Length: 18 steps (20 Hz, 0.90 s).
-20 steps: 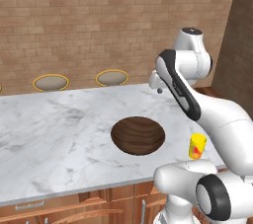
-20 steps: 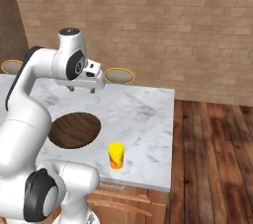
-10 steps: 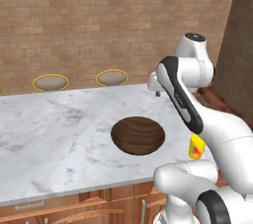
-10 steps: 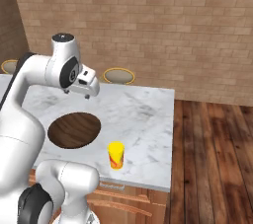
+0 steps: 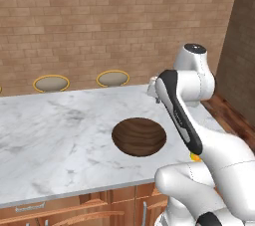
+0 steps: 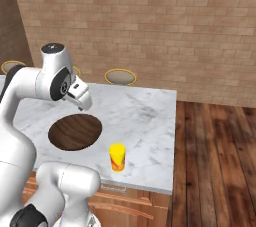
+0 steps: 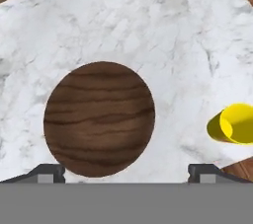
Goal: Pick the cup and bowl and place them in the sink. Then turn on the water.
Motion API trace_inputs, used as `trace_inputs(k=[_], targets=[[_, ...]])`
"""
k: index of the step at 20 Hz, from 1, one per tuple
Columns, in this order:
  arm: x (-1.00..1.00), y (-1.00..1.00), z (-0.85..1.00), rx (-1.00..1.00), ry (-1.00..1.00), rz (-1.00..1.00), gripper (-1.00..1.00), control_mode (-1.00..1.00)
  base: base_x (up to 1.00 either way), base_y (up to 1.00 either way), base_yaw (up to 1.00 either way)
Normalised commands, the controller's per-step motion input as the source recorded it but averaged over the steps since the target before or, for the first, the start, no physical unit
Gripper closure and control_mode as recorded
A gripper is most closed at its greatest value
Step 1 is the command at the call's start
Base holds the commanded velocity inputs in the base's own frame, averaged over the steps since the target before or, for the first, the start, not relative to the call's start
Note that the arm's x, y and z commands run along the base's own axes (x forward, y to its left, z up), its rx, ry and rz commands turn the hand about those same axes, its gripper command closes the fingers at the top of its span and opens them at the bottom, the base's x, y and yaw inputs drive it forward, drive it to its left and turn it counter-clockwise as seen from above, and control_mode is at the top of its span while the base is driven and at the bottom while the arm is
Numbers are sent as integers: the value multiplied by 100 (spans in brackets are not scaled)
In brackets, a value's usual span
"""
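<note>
Bowl (image 7: 99,118) sits upright on the marble counter (image 5: 50,135), cup (image 7: 232,123) upright well apart from it toward the counter's corner; both untouched, so pick prob. not begun. No sink in sight. Arm's folded high over the counter, hand tipped down, looking on the bowl. Gripper (image 7: 126,171) hangs above the bowl w/ jaws spread wide, holding nothing, prob. lining up for the bowl's near rim.

Grained wooden bowl (image 7: 99,118), marble counter (image 7: 148,25)
</note>
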Motion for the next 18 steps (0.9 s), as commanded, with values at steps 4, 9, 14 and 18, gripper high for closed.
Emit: trace_inputs(k=[4,9,14,18], targets=[[-23,0,-17,11,0,-27,-100,-100,0,0,0],[-19,-13,-18,12,0,-21,-100,-100,0,0,0],[-6,-29,-13,1,0,-5,-100,-100,0,0,0],[-3,-26,-12,0,0,-3,-100,-100,0,0,0]])
